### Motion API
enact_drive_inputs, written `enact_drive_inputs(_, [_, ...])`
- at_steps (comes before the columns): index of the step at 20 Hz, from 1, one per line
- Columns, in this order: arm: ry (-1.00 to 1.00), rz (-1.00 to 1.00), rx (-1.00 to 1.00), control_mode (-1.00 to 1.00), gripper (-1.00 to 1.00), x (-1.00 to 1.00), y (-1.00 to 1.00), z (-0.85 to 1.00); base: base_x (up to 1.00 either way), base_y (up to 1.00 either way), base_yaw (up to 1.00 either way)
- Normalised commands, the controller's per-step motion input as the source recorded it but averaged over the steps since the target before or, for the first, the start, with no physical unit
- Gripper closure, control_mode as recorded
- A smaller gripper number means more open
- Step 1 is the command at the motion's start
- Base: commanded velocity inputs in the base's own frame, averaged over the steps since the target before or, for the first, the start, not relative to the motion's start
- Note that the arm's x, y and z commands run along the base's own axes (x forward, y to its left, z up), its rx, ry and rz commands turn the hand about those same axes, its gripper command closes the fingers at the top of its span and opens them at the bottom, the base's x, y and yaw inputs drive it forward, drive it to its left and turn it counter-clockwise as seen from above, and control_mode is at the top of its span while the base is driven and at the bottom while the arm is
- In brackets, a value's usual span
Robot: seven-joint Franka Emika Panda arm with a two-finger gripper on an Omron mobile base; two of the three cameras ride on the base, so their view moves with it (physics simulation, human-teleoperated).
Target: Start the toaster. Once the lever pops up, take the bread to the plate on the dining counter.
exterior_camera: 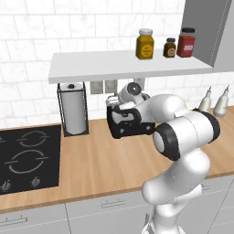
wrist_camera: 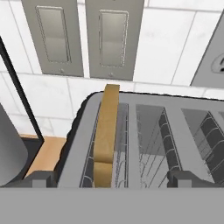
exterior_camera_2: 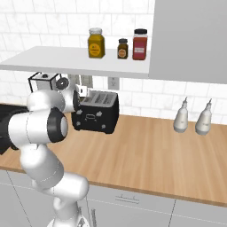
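The black toaster [exterior_camera: 130, 124] [exterior_camera_2: 95, 115] stands at the back of the wood counter against the tiled wall. My gripper [wrist_camera: 114, 179] hovers just above its left end, looking down into the slots. It is open, and its two dark fingertips [wrist_camera: 41, 178] straddle the toaster's top with nothing between them. The bread [wrist_camera: 107, 131], a tan slice seen edge-on, stands in the leftmost slot and sticks up above the toaster's grey top [wrist_camera: 175, 127]. The other slots hold nothing. The plate and the dining counter are out of view.
A paper towel roll in a black wire holder [exterior_camera: 73, 109] stands left of the toaster. A white shelf [exterior_camera: 128, 66] with three jars hangs low above it. Cooktop [exterior_camera: 27, 157] at far left, two pale bottles [exterior_camera_2: 193, 117] at right. Wall switches [wrist_camera: 83, 37] sit behind the toaster.
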Motion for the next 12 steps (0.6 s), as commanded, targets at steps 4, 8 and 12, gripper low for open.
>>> enact_drive_inputs(4, [0.00,0.00,0.00,-1.00,-1.00,0.14,0.03,-0.07,0.00,0.00,0.00])
enact_drive_inputs(8, [0.00,0.00,0.00,-1.00,-1.00,0.16,0.00,-0.10,0.00,0.00,0.00])
enact_drive_inputs(12, [0.00,0.00,0.00,-1.00,-1.00,0.18,0.01,-0.11,0.00,0.00,0.00])
